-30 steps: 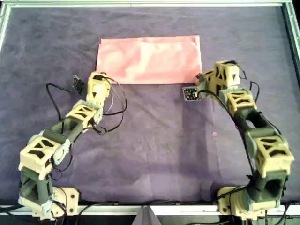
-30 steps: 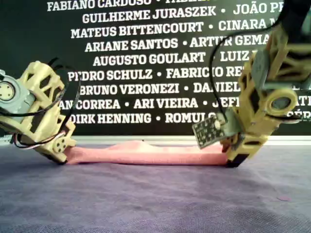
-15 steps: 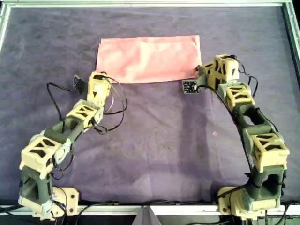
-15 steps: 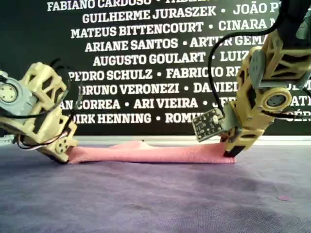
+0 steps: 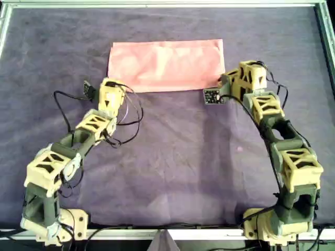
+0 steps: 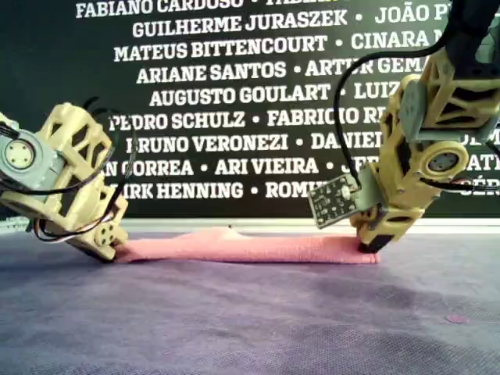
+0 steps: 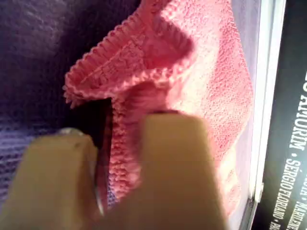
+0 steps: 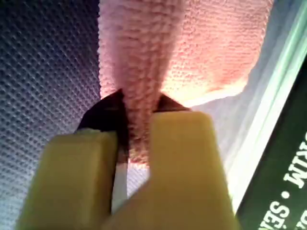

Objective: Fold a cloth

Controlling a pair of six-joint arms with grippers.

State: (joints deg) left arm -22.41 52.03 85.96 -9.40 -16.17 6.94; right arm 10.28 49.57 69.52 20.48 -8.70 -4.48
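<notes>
Two grippers each pinch a near corner of the cloth [image 5: 166, 65], which lies folded in a flat rectangle toward the far edge of the purple mat [image 5: 178, 157]. The left gripper [image 7: 120, 158] has its jaws closed on the hemmed corner at the overhead view's left. The right gripper [image 8: 134, 139] is clamped on a bunched fold at that view's right.
</notes>
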